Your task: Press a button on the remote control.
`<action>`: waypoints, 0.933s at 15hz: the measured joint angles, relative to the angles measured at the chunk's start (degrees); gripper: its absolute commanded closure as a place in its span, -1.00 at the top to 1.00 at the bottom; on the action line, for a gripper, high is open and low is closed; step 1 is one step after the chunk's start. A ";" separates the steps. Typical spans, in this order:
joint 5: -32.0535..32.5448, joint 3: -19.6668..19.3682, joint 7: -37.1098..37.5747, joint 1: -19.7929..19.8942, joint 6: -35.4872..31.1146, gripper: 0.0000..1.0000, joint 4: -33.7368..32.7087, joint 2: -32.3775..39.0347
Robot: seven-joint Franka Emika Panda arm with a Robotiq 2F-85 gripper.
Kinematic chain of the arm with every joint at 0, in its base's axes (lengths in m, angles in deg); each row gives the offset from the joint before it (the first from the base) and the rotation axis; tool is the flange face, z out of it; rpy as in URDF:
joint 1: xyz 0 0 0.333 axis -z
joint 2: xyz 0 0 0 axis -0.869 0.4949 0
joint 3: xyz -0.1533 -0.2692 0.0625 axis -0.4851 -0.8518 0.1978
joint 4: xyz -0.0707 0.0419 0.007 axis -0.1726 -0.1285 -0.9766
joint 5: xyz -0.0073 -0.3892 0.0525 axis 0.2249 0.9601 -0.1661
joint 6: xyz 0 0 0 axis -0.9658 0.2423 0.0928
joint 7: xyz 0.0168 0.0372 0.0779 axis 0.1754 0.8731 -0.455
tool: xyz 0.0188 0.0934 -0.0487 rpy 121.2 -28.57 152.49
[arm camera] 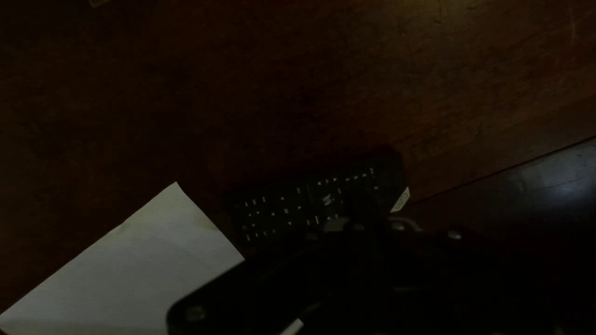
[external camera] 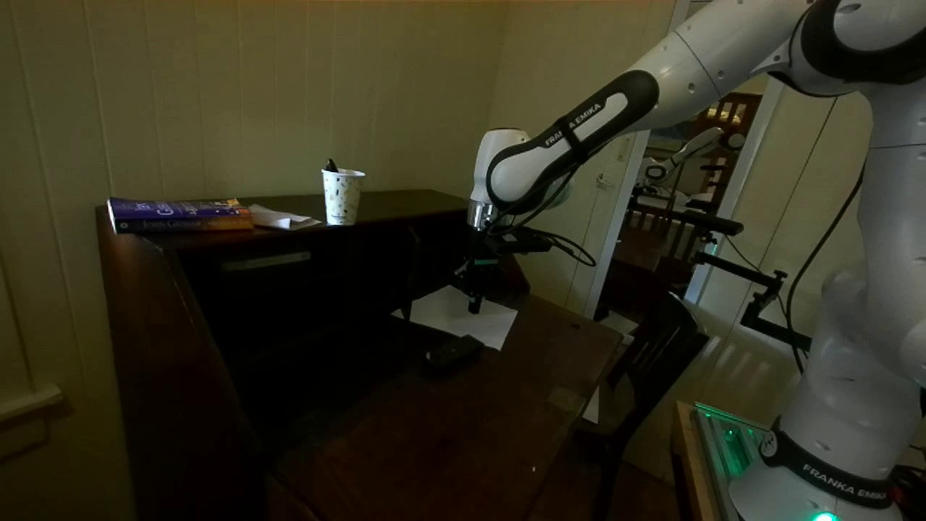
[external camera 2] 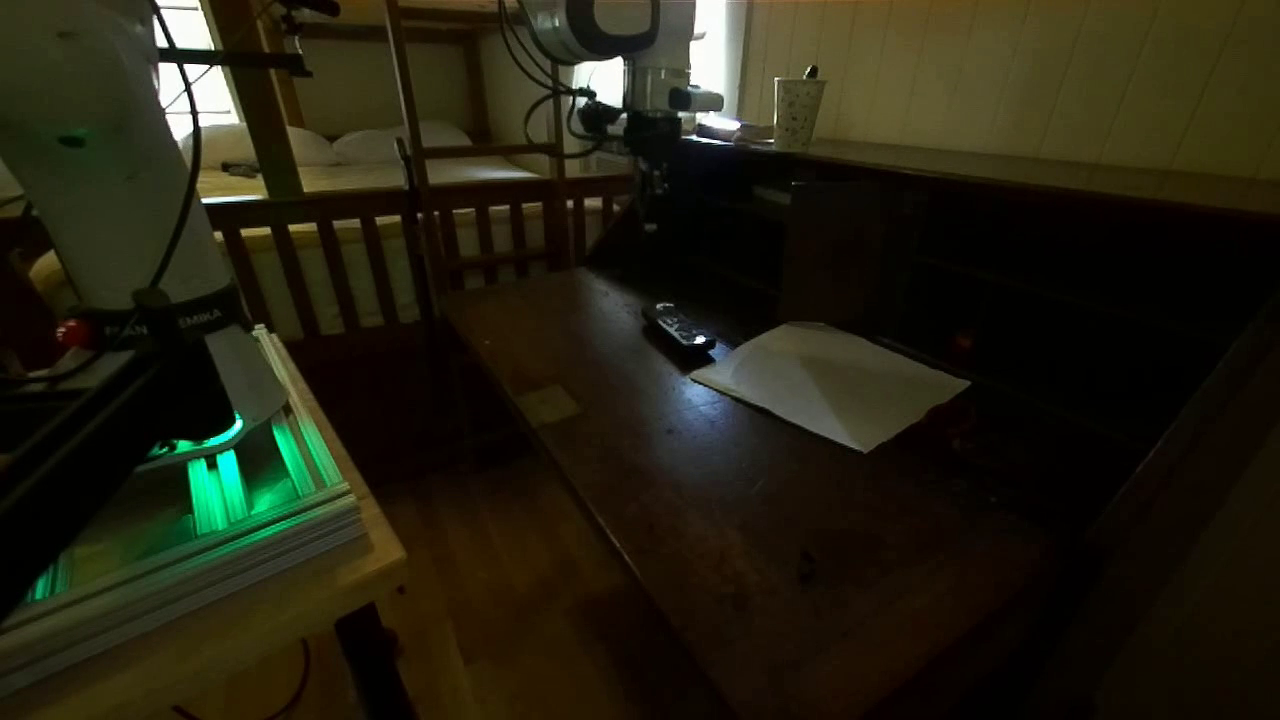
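Observation:
The remote control (external camera: 454,354) is a small black oblong lying on the dark wooden desk (external camera: 434,441). It also shows in an exterior view (external camera 2: 680,328), beside the white paper sheet (external camera 2: 830,390). In the wrist view the remote control (arm camera: 279,209) lies with its marked buttons up; part of it is hidden by the gripper. My gripper (arm camera: 366,197) is shut and holds nothing. Its fingertips stand above the desk in both exterior views, apart from the remote control; the gripper points down (external camera: 474,305) and also shows in an exterior view (external camera 2: 650,226).
The paper sheet (external camera: 456,312) lies close to the remote control. Dark cubbyholes rise at the desk's back. On the desk's top shelf stand a white cup (external camera: 343,197) and books (external camera: 181,215). A dark chair (external camera: 658,354) stands by the desk. The scene is dim.

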 measured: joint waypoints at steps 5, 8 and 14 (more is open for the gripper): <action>-0.02 -1.85 0.05 0.19 -3.59 -1.00 -0.34 3.88; -0.15 -2.07 0.05 0.46 -5.62 -1.00 -1.26 6.01; -0.80 -2.34 0.04 0.78 -7.75 -1.00 -2.88 9.28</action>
